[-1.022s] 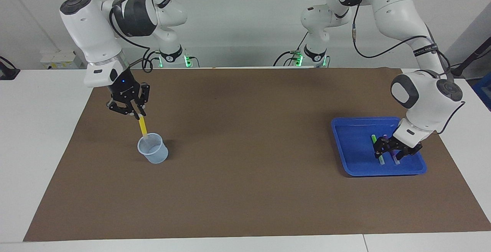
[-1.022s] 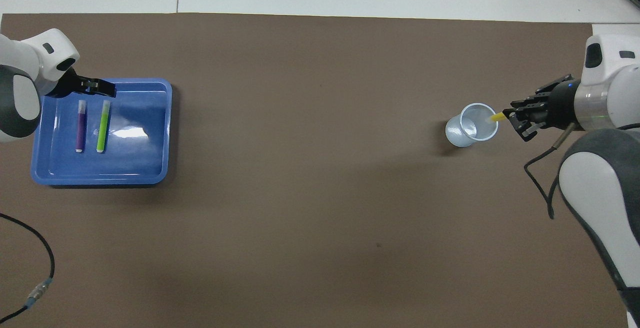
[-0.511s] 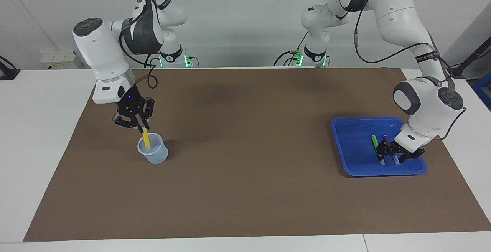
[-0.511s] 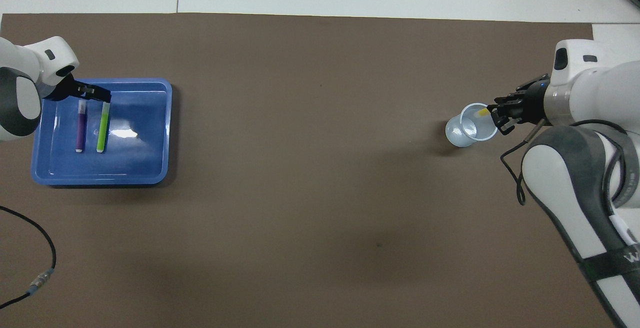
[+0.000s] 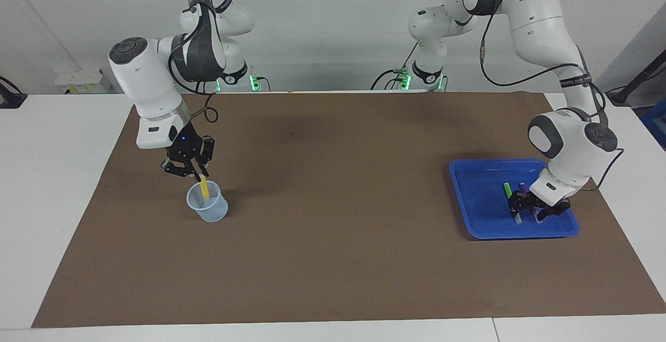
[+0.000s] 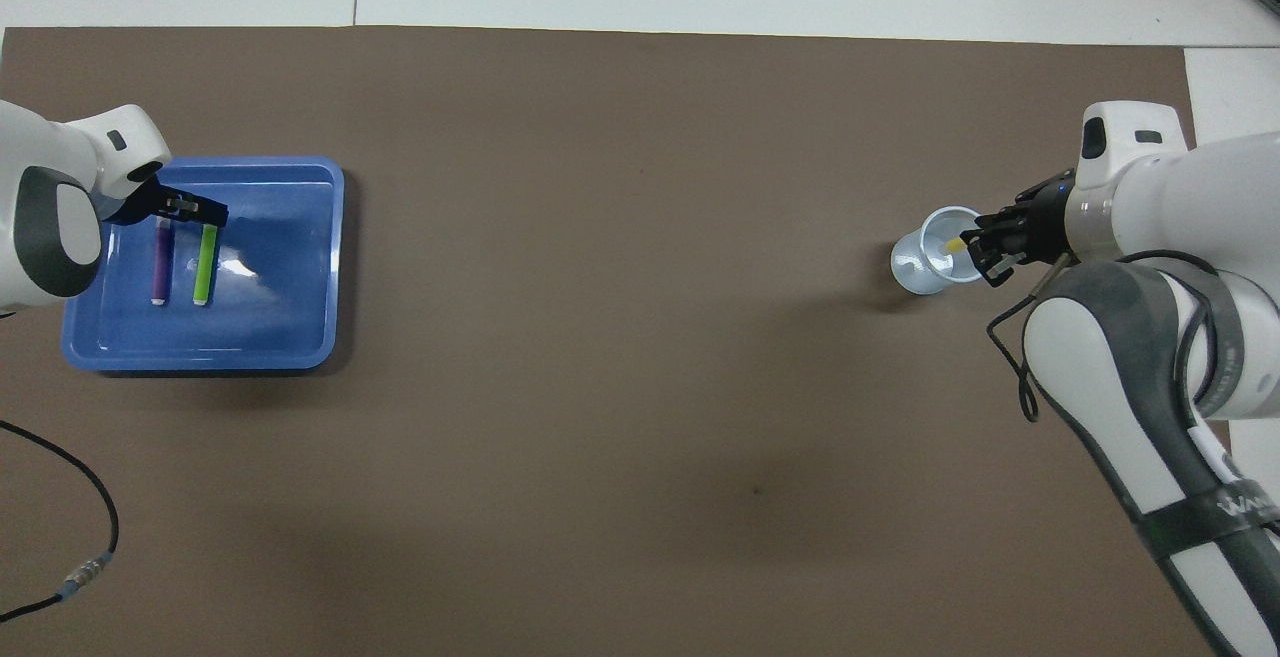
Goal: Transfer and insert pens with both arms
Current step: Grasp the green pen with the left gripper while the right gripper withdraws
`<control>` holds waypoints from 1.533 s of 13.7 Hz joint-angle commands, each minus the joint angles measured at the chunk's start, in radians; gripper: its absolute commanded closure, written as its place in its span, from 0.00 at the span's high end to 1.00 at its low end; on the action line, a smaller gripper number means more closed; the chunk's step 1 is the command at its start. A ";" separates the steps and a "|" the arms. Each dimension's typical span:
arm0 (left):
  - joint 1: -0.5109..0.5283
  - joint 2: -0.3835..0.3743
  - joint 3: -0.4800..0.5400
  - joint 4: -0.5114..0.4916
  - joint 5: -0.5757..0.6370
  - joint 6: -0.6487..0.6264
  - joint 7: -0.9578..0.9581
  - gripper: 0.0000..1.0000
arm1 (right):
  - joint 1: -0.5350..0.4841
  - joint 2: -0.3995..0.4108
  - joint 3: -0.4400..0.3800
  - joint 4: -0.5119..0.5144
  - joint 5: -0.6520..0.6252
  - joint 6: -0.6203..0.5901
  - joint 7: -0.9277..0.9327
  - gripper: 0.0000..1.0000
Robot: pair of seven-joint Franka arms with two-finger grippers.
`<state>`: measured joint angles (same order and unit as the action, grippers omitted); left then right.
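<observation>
**Yellow pen lowered into cup; left gripper spread over tray pens**

Changes since a second ago: the right arm has come down. The yellow pen (image 5: 204, 189) then hung above the cup (image 5: 212, 213) with only its lower tip at the rim. Now its lower part is inside the cup. The right gripper (image 5: 195, 174) sits just above the cup's rim, at the pen's upper end. Whether its fingers still pinch the pen or have begun to part, I cannot tell. The left gripper (image 5: 538, 211) has shifted a little along the two pens in the tray (image 5: 473, 196) and sits low over them. The cup, the tray and the tray's pens have not moved.

Writing: a black band on the right arm carries pale lettering, cut off at the overhead view's edge and not readable in full. A similar band on the left arm is too small to read.

Orientation: the yellow pen stands steeply in the cup, its top leaning slightly toward the right gripper. The green pen (image 6: 205, 272) and the purple pen (image 6: 160, 272) lie flat, side by side and parallel. Their long axes run from the robots' end outward.

Gripper state: the left gripper's fingers are spread wide. They straddle the ends of the green and purple pens that lie farther from the robots. Contact with either pen cannot be made out.

Location: the cup stands on the brown mat (image 5: 338, 201) toward the right arm's end. The tray lies toward the left arm's end.
</observation>
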<state>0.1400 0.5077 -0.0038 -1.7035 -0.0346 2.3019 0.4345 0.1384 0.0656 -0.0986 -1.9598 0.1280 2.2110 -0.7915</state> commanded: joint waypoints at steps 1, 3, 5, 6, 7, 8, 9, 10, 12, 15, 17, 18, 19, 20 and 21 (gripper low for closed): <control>0.006 -0.046 -0.004 -0.071 0.021 0.022 0.009 0.77 | -0.005 -0.012 0.007 -0.014 -0.016 -0.001 -0.008 0.83; 0.006 -0.051 -0.004 -0.083 0.021 0.016 0.009 0.57 | -0.006 -0.018 0.007 -0.013 -0.016 -0.010 -0.006 1.00; 0.001 -0.057 -0.004 -0.096 0.021 0.018 0.009 0.27 | -0.005 -0.030 0.010 0.002 -0.008 -0.051 0.044 1.00; 0.000 -0.057 -0.004 -0.096 0.021 0.013 0.007 0.00 | -0.003 -0.041 0.013 0.019 -0.005 -0.092 0.102 1.00; -0.003 -0.057 -0.004 -0.094 0.019 0.011 0.004 0.00 | 0.016 -0.053 0.017 0.039 -0.001 -0.147 0.185 1.00; -0.004 -0.057 -0.004 -0.093 0.018 0.005 0.003 0.00 | 0.030 -0.069 0.019 0.050 -0.001 -0.187 0.275 1.00; -0.002 -0.057 -0.005 -0.085 0.012 -0.019 0.001 0.00 | 0.044 -0.085 0.020 0.055 0.001 -0.210 0.358 1.00; 0.001 -0.057 -0.005 -0.065 0.009 -0.060 0.001 0.00 | 0.067 -0.099 0.020 0.053 0.001 -0.215 0.414 1.00; -0.002 -0.051 -0.005 0.013 -0.017 -0.180 0.000 0.00 | 0.092 -0.113 0.020 0.053 0.002 -0.228 0.486 1.00; 0.000 -0.047 -0.004 0.100 -0.031 -0.317 -0.002 0.00 | 0.107 -0.135 0.026 0.053 0.004 -0.246 0.550 1.00; 0.006 -0.051 -0.005 0.099 -0.060 -0.323 -0.005 0.00 | 0.109 -0.145 0.045 0.053 0.004 -0.266 0.625 1.00; 0.009 -0.054 -0.005 0.096 -0.100 -0.340 -0.008 0.00 | 0.109 -0.145 0.063 0.053 0.013 -0.269 0.674 1.00; 0.007 -0.055 -0.004 0.094 -0.135 -0.370 -0.022 0.00 | 0.107 -0.147 0.075 0.053 0.027 -0.264 0.728 1.00; 0.001 -0.058 -0.004 0.093 -0.152 -0.401 -0.084 0.00 | 0.109 -0.147 0.088 0.053 0.038 -0.260 0.789 1.00; -0.008 -0.063 -0.010 0.093 -0.159 -0.435 -0.180 0.00 | 0.109 -0.145 0.106 0.053 0.051 -0.249 0.861 1.00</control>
<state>0.1402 0.4599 -0.0084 -1.6088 -0.1690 1.9282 0.3681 0.2556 -0.0697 -0.0219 -1.9037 0.1477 1.9600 -0.0329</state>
